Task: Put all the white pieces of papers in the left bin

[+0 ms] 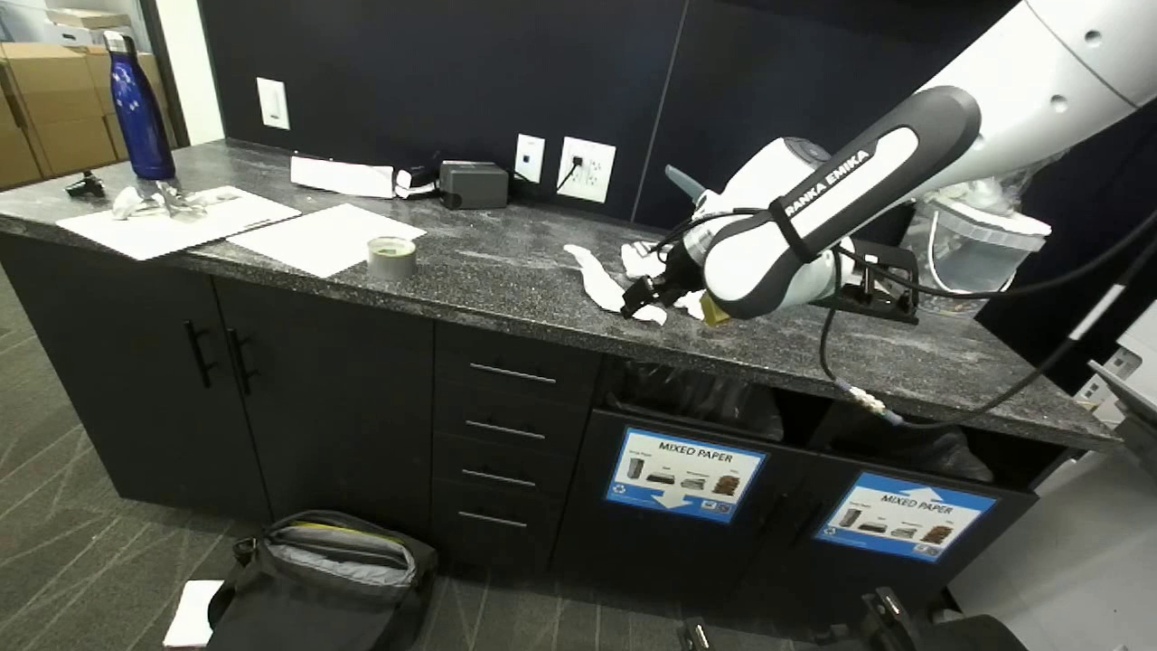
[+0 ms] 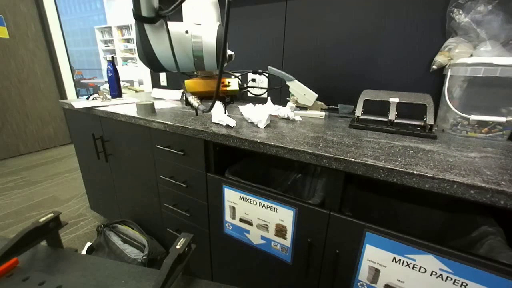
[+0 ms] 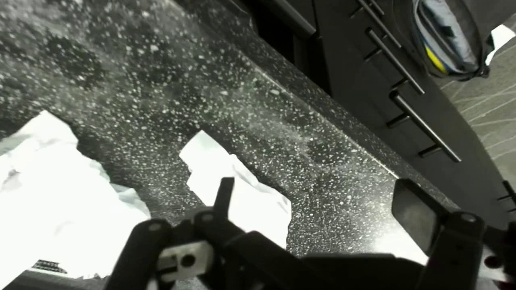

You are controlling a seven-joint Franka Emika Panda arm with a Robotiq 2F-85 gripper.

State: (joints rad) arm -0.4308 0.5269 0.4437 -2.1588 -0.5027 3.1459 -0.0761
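Several crumpled white pieces of papers lie on the dark speckled counter, among them a larger wad [image 2: 256, 114] and a narrow strip [image 3: 246, 181]. In the wrist view my gripper [image 3: 318, 201] is open with a wide gap. One finger [image 3: 224, 197] overlaps the strip; the opposite pad [image 3: 415, 213] is over bare stone near the front edge. Nothing is held. Whether the finger touches the paper, I cannot tell. Below the counter, the left bin [image 2: 306, 224] carries a blue-framed sign [image 1: 684, 475], with a dark liner showing in the opening above its front.
A twin bin front [image 1: 904, 515] adjoins on the right. Behind the scraps stands a stapler [image 2: 302, 92]; a hole punch [image 2: 394, 96] and clear bucket [image 2: 476, 96] are farther right. Flat white sheets [image 1: 316, 240], a tape roll [image 1: 391, 262] and a blue bottle [image 1: 140, 108] occupy the counter's left.
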